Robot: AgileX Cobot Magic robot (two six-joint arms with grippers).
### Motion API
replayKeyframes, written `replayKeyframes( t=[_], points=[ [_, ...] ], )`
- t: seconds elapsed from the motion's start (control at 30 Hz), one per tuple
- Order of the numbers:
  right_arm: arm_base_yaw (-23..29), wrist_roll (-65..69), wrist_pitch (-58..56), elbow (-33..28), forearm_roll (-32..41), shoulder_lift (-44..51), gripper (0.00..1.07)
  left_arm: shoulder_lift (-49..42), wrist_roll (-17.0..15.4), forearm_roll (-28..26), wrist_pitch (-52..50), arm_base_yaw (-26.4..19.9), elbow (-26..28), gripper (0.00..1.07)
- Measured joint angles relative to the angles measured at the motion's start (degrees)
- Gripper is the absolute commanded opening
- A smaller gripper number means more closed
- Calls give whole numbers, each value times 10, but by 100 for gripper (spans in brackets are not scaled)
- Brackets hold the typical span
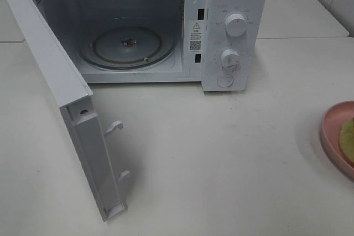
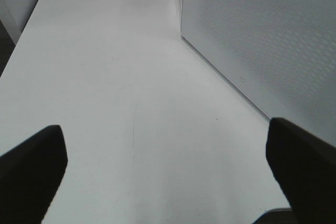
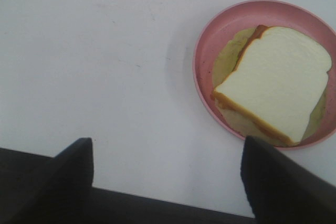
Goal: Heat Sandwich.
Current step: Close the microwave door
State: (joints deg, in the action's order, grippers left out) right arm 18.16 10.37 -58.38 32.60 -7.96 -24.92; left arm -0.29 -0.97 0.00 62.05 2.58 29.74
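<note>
Here, line by line:
Microwave: white microwave [image 1: 232, 31] at the back of the white table [image 1: 221, 164], two round knobs and a round button on its right-hand panel.
Door: the microwave door [image 1: 66, 109] is swung wide open toward the left of the high view, its two latch hooks showing on the inner edge.
Turntable: a round glass tray [image 1: 128, 45] lies bare on the floor of the microwave cavity.
Sandwich: the sandwich [image 3: 275, 82] lies flat on a pink plate [image 3: 210, 40], white top slice with a tan crust, pale green filling showing under its edges.
Plate position: at the right edge of the table, well apart from the microwave, cut off by the frame in the high view.
Left gripper: left gripper [image 2: 168, 174] has its fingers spread wide, nothing between them, over bare table beside the microwave's open door.
Right gripper: right gripper [image 3: 167, 177] is spread apart and holds nothing; the plate lies just beyond one fingertip, not touched.
</note>
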Motion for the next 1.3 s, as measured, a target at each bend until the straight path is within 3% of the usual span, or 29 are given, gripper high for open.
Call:
replayKeyframes(
  t=[0.47, 0.83, 1.3],
  points=[
    [-106, -53, 7, -39, 33, 155, 76, 0, 0, 0, 0, 0, 0, 98],
    [-144, -70, 10, -41, 44, 244, 76, 0, 0, 0, 0, 0, 0, 98],
    [-144, -73, 10, -41, 49, 252, 76, 0, 0, 0, 0, 0, 0, 98]
  ],
)
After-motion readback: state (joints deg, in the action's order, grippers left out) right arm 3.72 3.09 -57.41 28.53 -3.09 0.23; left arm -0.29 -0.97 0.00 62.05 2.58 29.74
